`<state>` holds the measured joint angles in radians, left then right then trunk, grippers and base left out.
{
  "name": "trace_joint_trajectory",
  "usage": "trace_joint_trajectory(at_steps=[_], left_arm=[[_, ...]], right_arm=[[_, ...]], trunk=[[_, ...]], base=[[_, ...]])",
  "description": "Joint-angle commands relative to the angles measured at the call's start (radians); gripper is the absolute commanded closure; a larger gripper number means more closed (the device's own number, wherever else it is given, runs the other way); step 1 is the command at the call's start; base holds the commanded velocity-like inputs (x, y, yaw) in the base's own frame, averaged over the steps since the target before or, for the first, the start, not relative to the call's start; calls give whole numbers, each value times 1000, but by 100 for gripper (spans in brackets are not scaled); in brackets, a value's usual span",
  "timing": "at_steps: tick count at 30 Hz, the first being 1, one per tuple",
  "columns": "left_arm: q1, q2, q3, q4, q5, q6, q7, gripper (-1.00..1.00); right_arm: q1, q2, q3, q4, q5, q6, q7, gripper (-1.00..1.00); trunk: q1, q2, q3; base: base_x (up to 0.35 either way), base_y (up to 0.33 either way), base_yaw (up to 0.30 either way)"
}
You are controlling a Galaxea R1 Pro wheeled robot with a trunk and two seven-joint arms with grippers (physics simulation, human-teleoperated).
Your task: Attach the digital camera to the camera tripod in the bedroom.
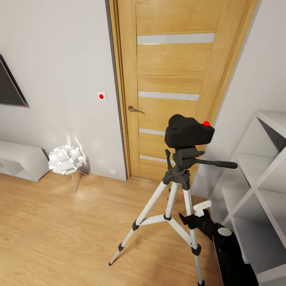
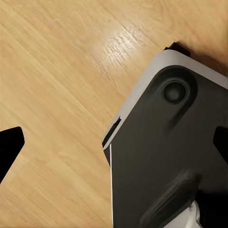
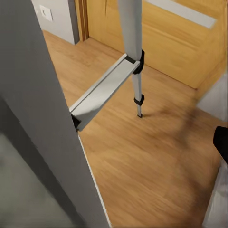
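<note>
Light wood plank floor (image 2: 61,71) under the left gripper (image 2: 116,142), with a glossy patch of reflected light on the boards. One dark fingertip (image 2: 9,145) juts in at one edge, the other fingertip (image 2: 221,142) at the opposite edge; jaws stand wide apart. Between the fingers, nearer the second one, sits the robot's dark base panel (image 2: 156,156) with pale grey rim and a round knob (image 2: 175,91).

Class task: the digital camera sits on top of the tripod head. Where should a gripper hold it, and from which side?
Grip the digital camera across its chunky body, probably coming from above: the camera tripod head and pan bar block access from below and beside.
</note>
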<state>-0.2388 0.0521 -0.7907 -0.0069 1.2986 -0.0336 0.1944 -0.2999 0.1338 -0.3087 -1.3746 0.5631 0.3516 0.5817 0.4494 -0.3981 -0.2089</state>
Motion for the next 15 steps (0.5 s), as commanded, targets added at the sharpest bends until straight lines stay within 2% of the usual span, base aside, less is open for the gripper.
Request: trace_joint_trajectory(at_steps=[1, 2, 6, 11, 15], left_arm=[[0, 0, -8, -1, 8, -2, 4, -100], [0, 0, -8, -1, 8, -2, 4, -100], [0, 0, -8, -1, 8, -2, 4, -100], [0, 0, -8, -1, 8, -2, 4, -100], [0, 0, -8, -1, 8, -2, 4, -100]], right_arm=[[3, 7, -3, -2, 7, -10, -8, -100], [13, 15, -3, -2, 7, -37, -37, -100], [33, 26, -3, -3, 6, -91, -72, -100], [50, 33, -4, 1, 5, -141, -93, -100], [52, 33, -4, 4, 5, -146, -93, -100]], trunk=[[1, -2, -2], [1, -2, -2], [1, -2, -2], [1, -2, -2], [1, -2, -2]], base=[[0, 0, 0], [0, 0, 0], [0, 0, 0], [0, 0, 0], [0, 0, 0]])
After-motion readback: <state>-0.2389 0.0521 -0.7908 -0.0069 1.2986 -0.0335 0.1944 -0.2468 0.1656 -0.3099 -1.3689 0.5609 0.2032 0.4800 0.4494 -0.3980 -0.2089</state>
